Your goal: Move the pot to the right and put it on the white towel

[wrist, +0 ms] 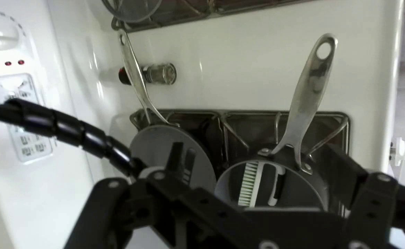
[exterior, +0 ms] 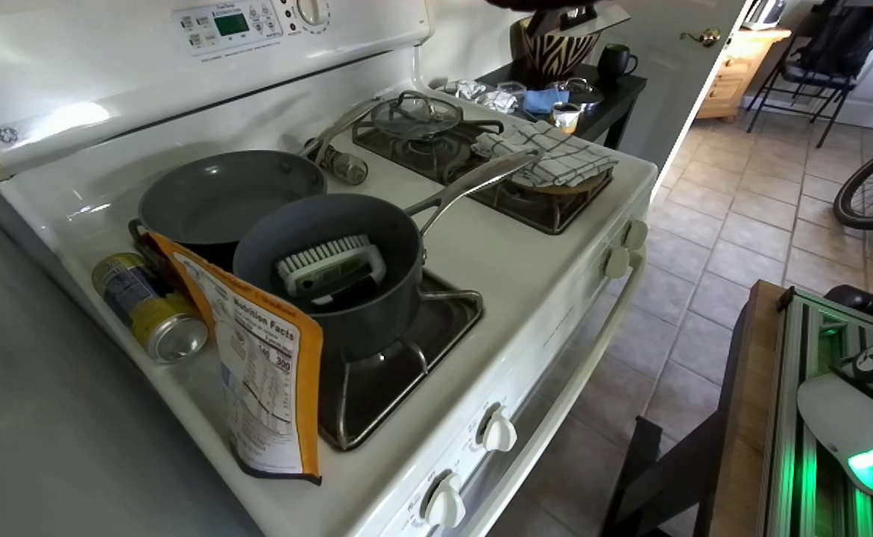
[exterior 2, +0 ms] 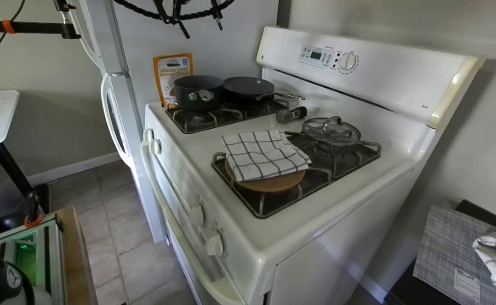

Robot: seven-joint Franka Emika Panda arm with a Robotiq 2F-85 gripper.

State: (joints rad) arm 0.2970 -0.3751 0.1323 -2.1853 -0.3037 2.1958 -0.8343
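A white stove (exterior: pixel 503 250) is filling much of both exterior views, standing beside a fridge (exterior 2: pixel 231 44); tiled floor (exterior: pixel 704 246) is running between it and the wood-edged stand (exterior: pixel 751 373) bearing the arm's base (exterior: pixel 839 421). Beyond, a dark desk (exterior: pixel 622 104) is holding a black mug (exterior: pixel 614 63).

On the grate (exterior: pixel 415 352) nearer the fridge, a grey pot (exterior: pixel 365 324) is standing upright at the front with a white-bristled brush (exterior: pixel 332 265) inside, and a shallow pan (exterior: pixel 220 198) is sitting just behind it. On the farther grate (exterior 2: pixel 261 205), well apart, a white checked towel (exterior 2: pixel 264 152) is lying folded on a round board (exterior 2: pixel 275 183), and a glass lid (exterior 2: pixel 332 136) is resting behind.

An orange-edged pouch (exterior: pixel 265 380) beside the pot is showing "Nutrition Facts" on one face and "Organic Dried Mango Cheeks" on the other. A round GE badge (exterior: pixel 7 135) is marking the stove's back panel (exterior: pixel 361 30). A yellow can (exterior: pixel 149 309) near the pouch is lying on its side, its lettering too small for reading.

The pot's handle (wrist: pixel 307 91) is reaching over the white strip (wrist: pixel 237 69) between the grates, where a shaker (wrist: pixel 160 73) is lying toward the back. Knobs (exterior: pixel 499 431) are lining the stove's front. In the wrist view, the jaws are standing wide apart above the pot and pan, gripping nothing.
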